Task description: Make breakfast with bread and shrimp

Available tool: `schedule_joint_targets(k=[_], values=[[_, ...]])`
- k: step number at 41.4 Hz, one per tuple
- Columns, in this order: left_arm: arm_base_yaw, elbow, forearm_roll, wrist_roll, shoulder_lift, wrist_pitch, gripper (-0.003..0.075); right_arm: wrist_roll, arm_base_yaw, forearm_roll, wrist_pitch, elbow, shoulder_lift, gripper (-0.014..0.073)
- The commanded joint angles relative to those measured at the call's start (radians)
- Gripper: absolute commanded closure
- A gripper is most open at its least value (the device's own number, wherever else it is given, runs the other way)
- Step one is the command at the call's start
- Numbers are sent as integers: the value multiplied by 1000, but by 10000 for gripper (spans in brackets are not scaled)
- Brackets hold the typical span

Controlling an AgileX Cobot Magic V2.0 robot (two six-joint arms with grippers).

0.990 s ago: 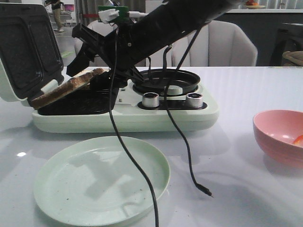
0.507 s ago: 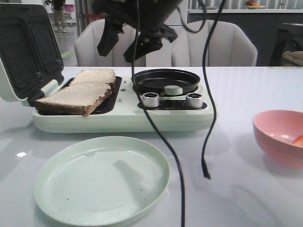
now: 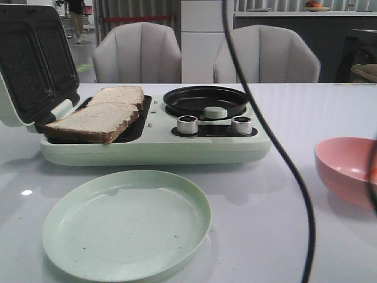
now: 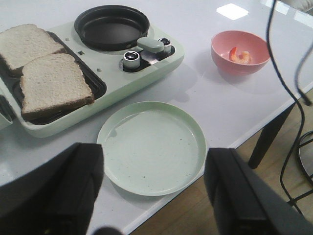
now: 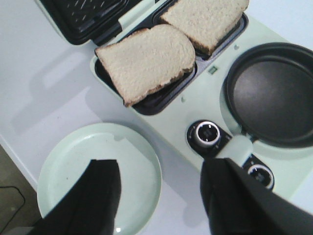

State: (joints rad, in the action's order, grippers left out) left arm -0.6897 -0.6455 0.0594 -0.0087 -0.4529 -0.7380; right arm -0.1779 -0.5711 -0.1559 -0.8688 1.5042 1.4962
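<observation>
Bread [image 3: 97, 115] lay in the sandwich maker [image 3: 153, 144], shrimp [image 4: 239, 55] in the pink bowl [image 4: 239, 51] beside it; left gripper [image 4: 154, 196] and right gripper [image 5: 159, 196] hung spread, empty.

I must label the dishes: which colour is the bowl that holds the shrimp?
The bowl is pink, clearest in the left wrist view.

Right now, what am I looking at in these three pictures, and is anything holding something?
It is a two-armed robot at a table. One picture looks forward over the table; the other two come from cameras on its wrists, looking down past open, empty grippers: left, right. On the table sits a green breakfast maker, lid up, with two slices of bread in its tray beside a round black pan. In front lies an empty green plate. A pink bowl holds shrimp.
</observation>
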Motion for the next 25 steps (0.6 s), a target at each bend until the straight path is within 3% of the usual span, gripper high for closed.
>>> schedule_joint_targets(k=[1,14,25], values=[[-5,-19,10,-1,-7,72,230,20,1,44,51,-80,-126,121],[-5,20,8,-1,-7,79,230,121,1,72,76,-423,-381,121],[-5,20,8,-1,-7,79,230,126,1,72,131,-650,-617,121]])
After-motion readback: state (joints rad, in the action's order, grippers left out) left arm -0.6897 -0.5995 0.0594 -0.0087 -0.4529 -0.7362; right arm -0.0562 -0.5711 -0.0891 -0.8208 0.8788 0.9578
